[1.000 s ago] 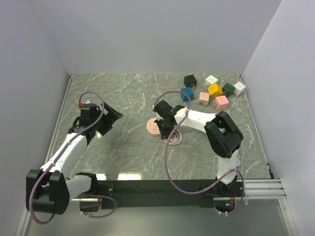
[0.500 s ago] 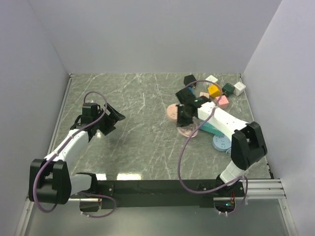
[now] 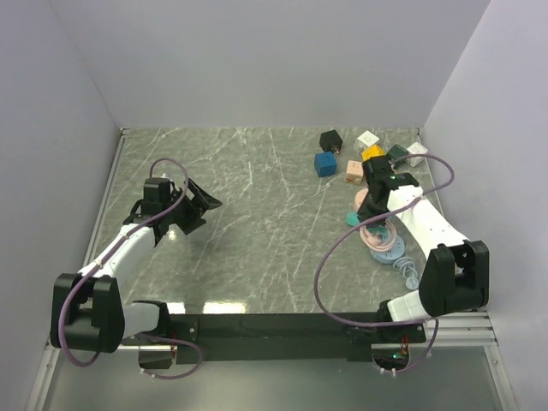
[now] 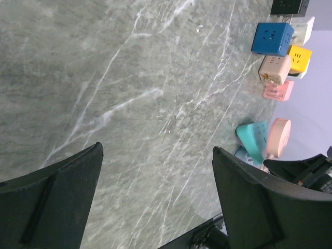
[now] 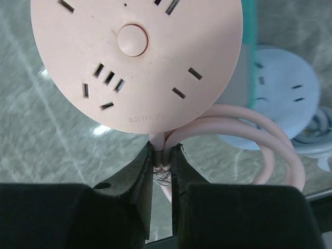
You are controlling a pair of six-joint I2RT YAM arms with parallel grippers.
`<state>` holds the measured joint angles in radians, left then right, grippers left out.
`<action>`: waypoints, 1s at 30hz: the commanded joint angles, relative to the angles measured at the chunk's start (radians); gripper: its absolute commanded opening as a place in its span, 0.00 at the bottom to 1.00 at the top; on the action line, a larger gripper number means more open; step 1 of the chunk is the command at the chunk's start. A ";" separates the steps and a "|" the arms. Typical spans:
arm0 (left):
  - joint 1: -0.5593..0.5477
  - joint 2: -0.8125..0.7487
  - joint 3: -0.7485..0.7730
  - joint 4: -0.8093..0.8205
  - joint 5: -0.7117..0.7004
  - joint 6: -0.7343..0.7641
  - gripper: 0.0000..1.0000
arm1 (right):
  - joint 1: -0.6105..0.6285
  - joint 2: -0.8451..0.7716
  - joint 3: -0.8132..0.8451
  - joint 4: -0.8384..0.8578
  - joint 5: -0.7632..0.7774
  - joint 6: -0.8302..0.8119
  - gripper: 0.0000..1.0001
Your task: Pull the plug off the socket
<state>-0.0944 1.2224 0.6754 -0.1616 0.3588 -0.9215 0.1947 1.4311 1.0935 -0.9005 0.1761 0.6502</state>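
Pink cord [image 5: 161, 142] clamped by right gripper [image 5: 163, 153] shows clearly only wrist-side; left gripper [image 4: 155, 171] gapes.

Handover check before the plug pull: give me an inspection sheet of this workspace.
Surface: green marble table, white veins.
Job's things: pink round socket on its pink cable; plug not made out.
Clutter: blue round socket, teal socket, cube sockets at the far right.
End effectors: left end effector open, holding nothing; right end effector shut on the pink cable.
Cables: purple arm cable loops over the table.
Surroundings: white walls.
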 commanded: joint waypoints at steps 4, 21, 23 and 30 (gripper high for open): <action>0.004 0.015 0.023 0.027 0.054 0.019 0.92 | -0.104 0.012 -0.017 -0.008 0.039 0.016 0.00; 0.004 0.042 0.122 -0.021 0.141 0.122 0.99 | -0.115 -0.348 0.126 -0.002 -0.064 -0.053 0.96; 0.004 0.045 0.139 -0.015 0.161 0.136 0.99 | -0.113 -0.382 0.124 0.017 -0.088 -0.087 0.96; 0.004 0.034 0.232 -0.001 0.166 0.197 0.99 | -0.115 -0.559 0.043 0.126 -0.230 -0.155 0.98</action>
<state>-0.0944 1.2694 0.8322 -0.1928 0.4999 -0.7879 0.0845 0.9405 1.1625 -0.8536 0.0212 0.5476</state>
